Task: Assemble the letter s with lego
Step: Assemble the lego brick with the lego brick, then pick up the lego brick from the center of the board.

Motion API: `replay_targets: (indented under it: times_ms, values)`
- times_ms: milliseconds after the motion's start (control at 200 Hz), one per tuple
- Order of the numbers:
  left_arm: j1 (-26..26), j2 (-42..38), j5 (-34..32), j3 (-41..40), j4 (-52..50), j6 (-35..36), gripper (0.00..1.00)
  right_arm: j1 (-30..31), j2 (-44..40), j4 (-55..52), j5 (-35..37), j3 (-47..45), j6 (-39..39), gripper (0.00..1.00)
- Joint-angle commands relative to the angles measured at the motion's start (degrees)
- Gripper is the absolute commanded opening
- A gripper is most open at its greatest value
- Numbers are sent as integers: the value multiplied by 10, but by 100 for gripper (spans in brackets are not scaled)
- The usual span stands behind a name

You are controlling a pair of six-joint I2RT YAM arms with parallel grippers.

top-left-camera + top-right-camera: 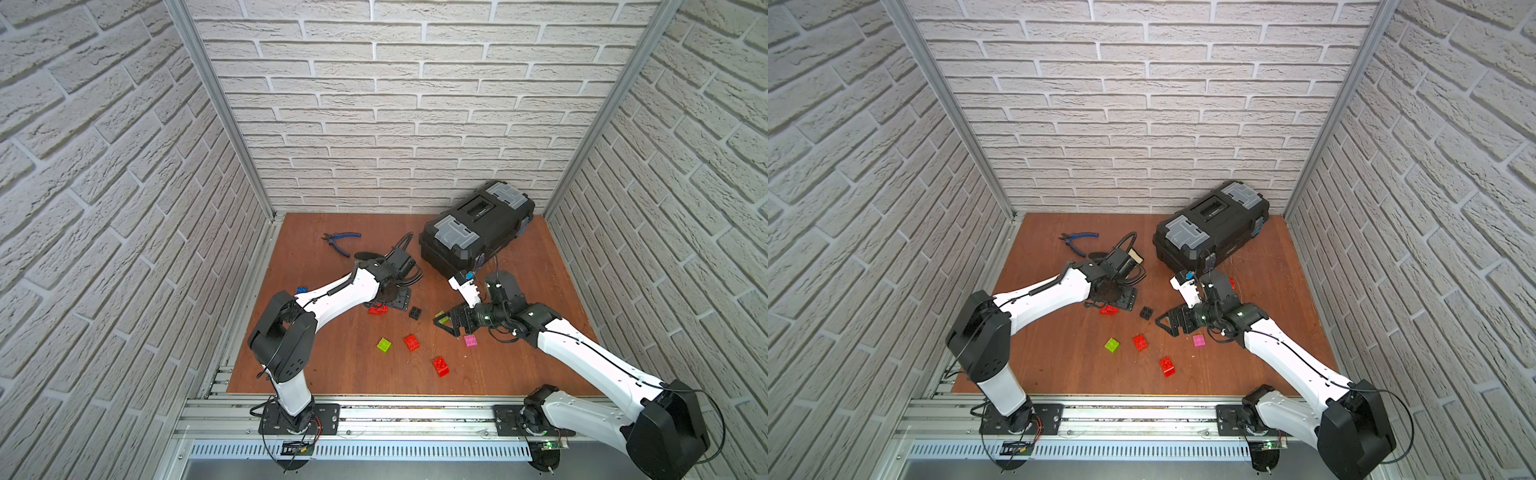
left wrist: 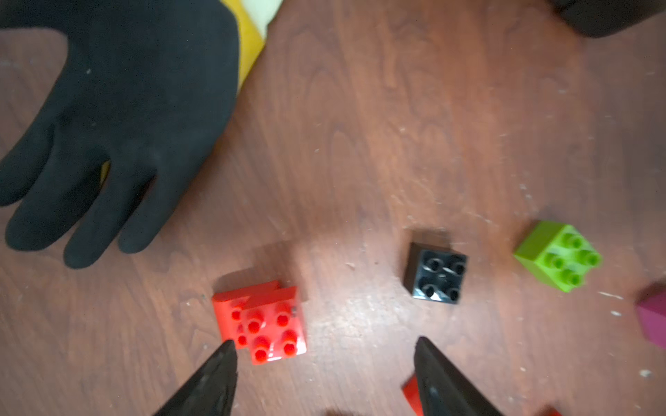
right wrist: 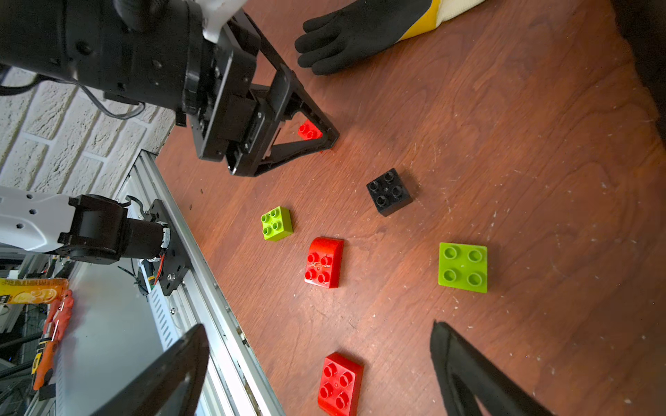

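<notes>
Clock laid on the table [image 1: 332,374] as the top views show it, 12 = back wall.

Toolbox [image 1: 478,232], shut, fills approx 1 o'clk, close behind the right arm's wrist. Pliers [image 1: 340,243] at 11, clear of both arms. Black glove [image 2: 119,119] lies flat just at 12 of the left gripper [image 2: 324,345], mostly hidden under it from above.

Lego loose nr table ctr:
- Red pair [image 2: 266,324], two pieces overlapping, right at the left tips.
- Black brick [image 1: 414,312] just at 3 of the pair.
- Lime brick [image 1: 384,345], red brick [image 1: 411,342] and second red brick [image 1: 440,366] toward 6.
- Pink brick [image 1: 470,340] beside the right gripper [image 3: 319,327].
- Blue brick [image 1: 302,289] at 9, partly under the left forearm.

Left arm reaches fwd from 7 w/ wrist bent down. Its jaws stand wider than the red pair, gripping nothing. Right arm comes low from 5 w/ claw pointing to 9. Its jaws are spread wide and empty, w/ a flat lime brick [image 3: 463,266] just ahead.
</notes>
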Motion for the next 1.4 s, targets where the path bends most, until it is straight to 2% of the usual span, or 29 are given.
replay_targets:
  times_ms: [0,135,390,705,855,1295,1390]
  values:
    - [-10,19,12,27,-10,17,77,-4,-17,-16,17,3,-6,97]
    - [-31,40,29,40,2,10,75,-17,-39,-28,38,-5,4,98]
    - [-60,96,35,66,28,-14,70,-40,-59,-21,18,-26,20,99]
    - [-69,160,-12,104,20,-27,59,-64,-74,-24,9,-42,21,99]
    - [-73,173,-22,108,13,-31,53,-71,-81,-26,3,-46,18,99]
    - [-86,181,-22,118,-2,-53,52,-82,-82,-24,-11,-56,14,99]
    - [-86,179,-15,108,2,-60,48,-85,-82,-21,-13,-59,16,99]
